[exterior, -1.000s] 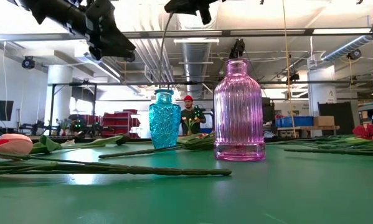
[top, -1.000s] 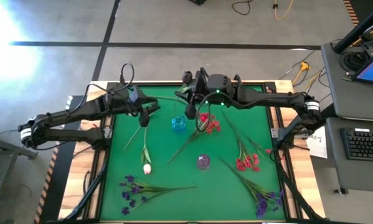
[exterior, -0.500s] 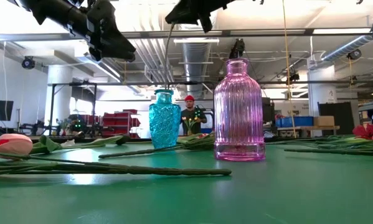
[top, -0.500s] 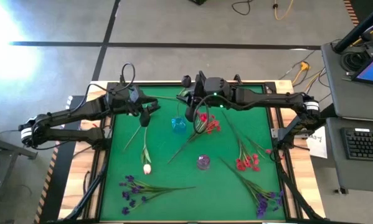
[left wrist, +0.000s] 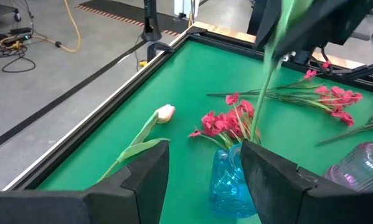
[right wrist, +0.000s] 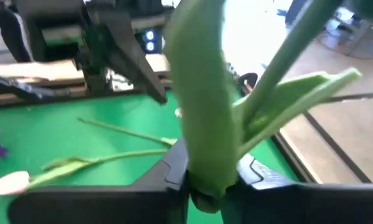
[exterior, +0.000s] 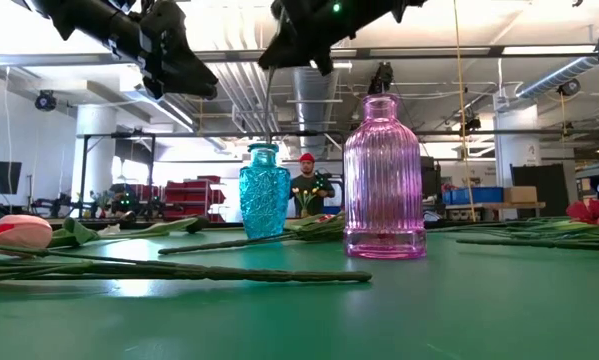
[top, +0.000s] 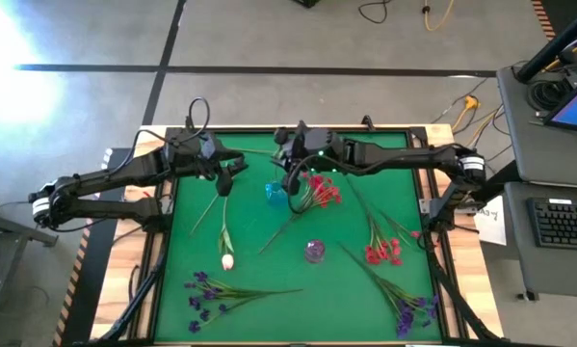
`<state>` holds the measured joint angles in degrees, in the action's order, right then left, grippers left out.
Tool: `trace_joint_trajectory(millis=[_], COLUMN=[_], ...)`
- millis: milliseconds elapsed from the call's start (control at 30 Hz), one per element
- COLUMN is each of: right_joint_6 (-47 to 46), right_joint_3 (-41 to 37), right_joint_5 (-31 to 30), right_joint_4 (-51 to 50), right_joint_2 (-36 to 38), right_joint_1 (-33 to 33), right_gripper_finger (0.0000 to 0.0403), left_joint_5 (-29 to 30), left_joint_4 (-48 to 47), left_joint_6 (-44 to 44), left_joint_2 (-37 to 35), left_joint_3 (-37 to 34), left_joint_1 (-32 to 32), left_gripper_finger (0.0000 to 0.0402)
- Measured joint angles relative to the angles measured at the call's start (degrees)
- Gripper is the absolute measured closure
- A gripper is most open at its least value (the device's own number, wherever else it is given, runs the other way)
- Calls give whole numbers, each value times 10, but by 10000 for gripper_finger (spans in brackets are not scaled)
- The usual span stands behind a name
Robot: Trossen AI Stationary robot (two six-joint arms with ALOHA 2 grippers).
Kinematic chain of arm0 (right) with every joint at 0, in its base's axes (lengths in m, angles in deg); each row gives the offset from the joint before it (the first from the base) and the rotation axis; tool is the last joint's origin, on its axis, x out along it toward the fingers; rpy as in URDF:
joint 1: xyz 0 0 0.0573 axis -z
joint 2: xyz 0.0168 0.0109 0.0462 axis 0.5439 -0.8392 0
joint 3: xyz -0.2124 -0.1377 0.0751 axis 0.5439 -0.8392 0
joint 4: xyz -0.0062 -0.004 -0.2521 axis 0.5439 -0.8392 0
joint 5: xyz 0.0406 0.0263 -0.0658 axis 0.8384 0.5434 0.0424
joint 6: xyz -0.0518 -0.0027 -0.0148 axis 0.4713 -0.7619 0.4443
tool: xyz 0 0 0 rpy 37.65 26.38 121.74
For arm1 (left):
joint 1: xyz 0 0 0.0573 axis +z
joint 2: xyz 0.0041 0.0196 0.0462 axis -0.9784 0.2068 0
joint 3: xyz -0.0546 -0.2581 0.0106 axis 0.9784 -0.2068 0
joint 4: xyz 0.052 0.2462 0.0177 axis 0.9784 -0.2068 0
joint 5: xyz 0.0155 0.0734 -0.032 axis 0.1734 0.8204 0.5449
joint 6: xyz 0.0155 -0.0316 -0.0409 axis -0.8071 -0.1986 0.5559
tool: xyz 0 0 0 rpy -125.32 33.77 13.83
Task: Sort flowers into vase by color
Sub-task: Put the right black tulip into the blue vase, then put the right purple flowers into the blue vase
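The right gripper (top: 293,172) is held above the blue vase (top: 275,192), near the far edge of the table (top: 182,251), its fingers clamped on a green flower stem (right wrist: 202,112) whose lower end hangs at the vase mouth. The left gripper (top: 228,179) is held in the air beside the vase toward the left edge, fingers spread apart with nothing between them. A pink vase (top: 314,251) is seen mid-table. Red flowers (top: 382,253), purple flowers (top: 211,293) and a white-pink tulip (top: 226,260) are left lying on the table.
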<state>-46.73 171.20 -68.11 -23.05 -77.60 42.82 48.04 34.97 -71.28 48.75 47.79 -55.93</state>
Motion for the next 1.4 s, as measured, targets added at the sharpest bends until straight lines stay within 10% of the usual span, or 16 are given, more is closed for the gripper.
trace_joint_trajectory(millis=[733,1400], right_joint_6=[-17,-59], right_joint_3=[0,0], right_joint_5=[-1,-31], right_joint_4=[-100,-285], right_joint_2=[-14,42], right_joint_1=[0,-1], right_gripper_finger=[163,154], left_joint_5=[0,71], left_joint_4=[-25,-157], left_joint_6=[34,106], left_joint_2=[3,3], left_joint_3=[0,-7], left_joint_1=[0,0], left_gripper_finger=[217,217])
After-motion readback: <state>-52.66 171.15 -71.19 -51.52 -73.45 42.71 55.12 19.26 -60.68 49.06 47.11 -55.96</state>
